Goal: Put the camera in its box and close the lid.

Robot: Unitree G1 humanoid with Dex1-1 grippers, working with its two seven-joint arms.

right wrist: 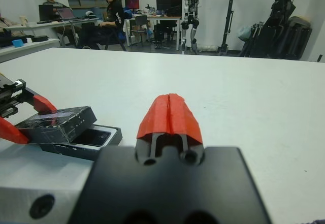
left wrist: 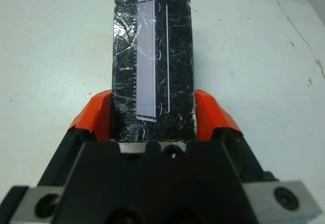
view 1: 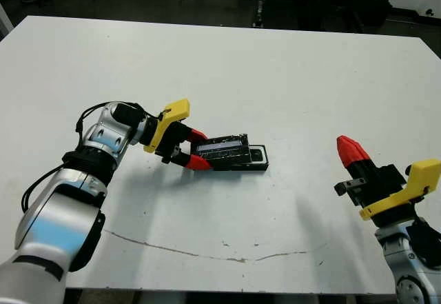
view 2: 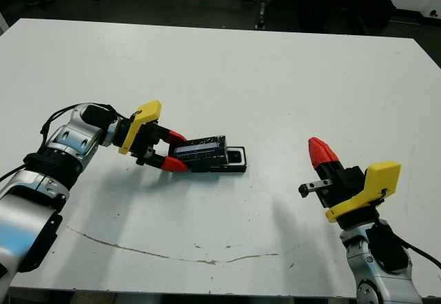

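1. The wide white table (view 1: pixel 275 69) carries all the items. A thin dark crack-like line (view 1: pixel 207 254) runs along its near part.
2. The left arm, silver and black with a yellow bracket, reaches in from the near left. The left gripper (view 1: pixel 194 149) is clamped on the left end of the lid, one red-tipped finger on each long edge; the left wrist view shows both fingertips (left wrist: pixel 96 117) pressed against the lid's sides.
3. The right arm, black with a yellow bracket, stands at the near right, well apart from the other items. The right gripper (view 2: pixel 322 154) has its two red fingertips pressed together with nothing between them, and it points towards the far left.
4. The lid, a flat glossy black rectangular slab (view 1: pixel 222 147) with a pale grey strip along its top, is held tilted over the box. It covers the left part of the box, with its right end raised and its left end lower in the gripper.
5. The box, a small shallow black tray (view 1: pixel 255 163) with a pale lining, sits on the table near the centre, slightly left. Its right end is uncovered.
6. The camera, a small slim black bar (view 1: pixel 257 154), lies inside the box. Only its right end shows, beyond the lid's edge.
7. In the right wrist view, seated people (right wrist: pixel 108 10) show at desks beyond the far edge of the table.
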